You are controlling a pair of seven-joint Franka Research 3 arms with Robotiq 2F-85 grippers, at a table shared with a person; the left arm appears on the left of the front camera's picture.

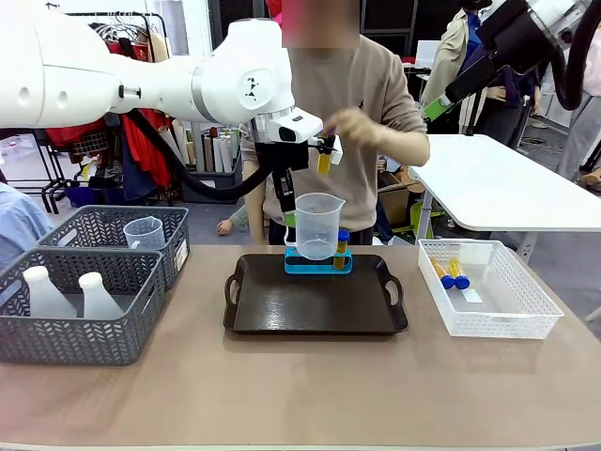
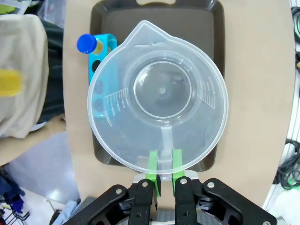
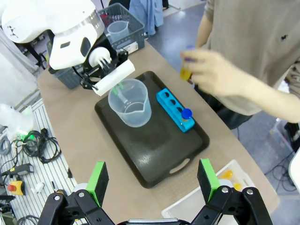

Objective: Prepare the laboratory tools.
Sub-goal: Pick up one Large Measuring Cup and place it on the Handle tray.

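Above tray (image 3: 154, 157), beaker (image 3: 131, 107), blue rack (image 3: 169, 104) beside

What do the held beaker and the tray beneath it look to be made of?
The beaker: clear, faintly frosted plastic by the look; the tray shows through its wall. The tray: dark, smooth, likely moulded plastic, with a dull sheen and handle cut-outs.

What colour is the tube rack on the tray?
The rack is bright blue, clearest in right wrist view.
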